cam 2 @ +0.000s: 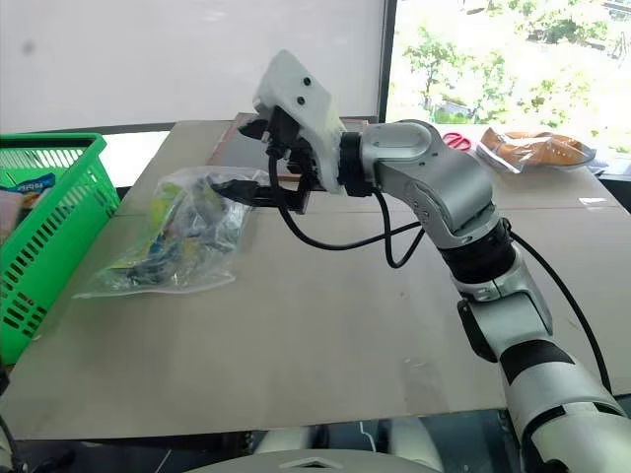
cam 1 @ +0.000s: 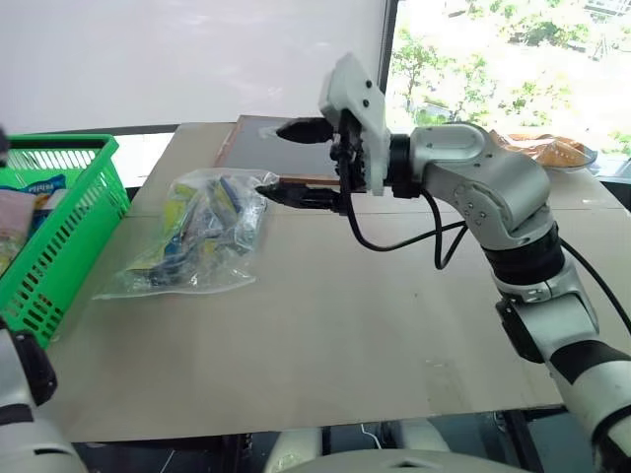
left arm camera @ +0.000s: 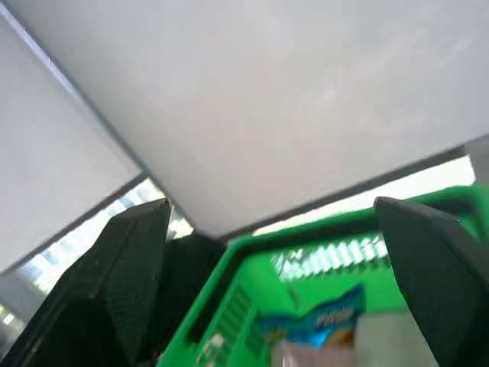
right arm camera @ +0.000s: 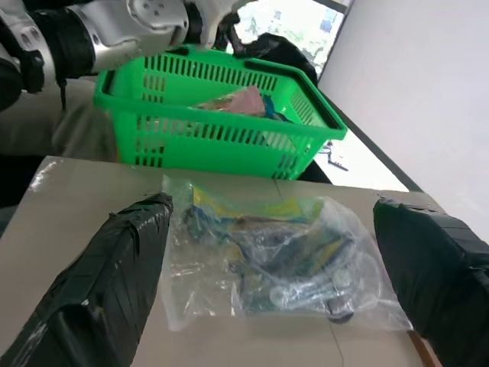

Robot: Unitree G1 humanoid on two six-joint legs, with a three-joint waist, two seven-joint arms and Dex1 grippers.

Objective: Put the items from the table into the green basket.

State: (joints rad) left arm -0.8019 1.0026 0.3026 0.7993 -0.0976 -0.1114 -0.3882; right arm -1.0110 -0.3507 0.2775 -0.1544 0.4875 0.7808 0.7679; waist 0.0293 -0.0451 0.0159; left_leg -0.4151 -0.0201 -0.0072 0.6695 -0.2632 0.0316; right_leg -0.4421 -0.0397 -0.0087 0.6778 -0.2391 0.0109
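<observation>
The green basket (cam 1: 61, 227) stands at the left edge of the table (cam 1: 325, 345) and already holds some goods: a blue-printed packet and a pinkish flat item are visible inside it in the left wrist and right wrist views, though their identity cannot be confirmed beyond that. The orange bottle cannot be made out among the contents. Outstanding on the table is the clear plastic bag of colourful packets (cam 1: 192, 236), lying crumpled on the left half of the top, just right of the basket and apart from it. A dark flat board (cam 1: 258, 146) lies at the far side of the table behind the bag; whether it counts as a task item cannot be determined. Further goods in clear wrap (cam 2: 537, 146) and red-handled scissors (cam 2: 456, 140) rest on the same table at its far right corner. The right gripper (cam 1: 292, 163) reaches across from the right toward the bag, held above the table at the bag's far right corner, its fingers spread wide with nothing between them; the right wrist view shows the bag centred between the two pads but not touched. The left gripper (left arm camera: 271, 283) is over the basket's near side, jaws wide apart and empty. Judgement: the task is partly complete, with the bag remaining as the clear outstanding item and a grasp of it being the step in hand.
</observation>
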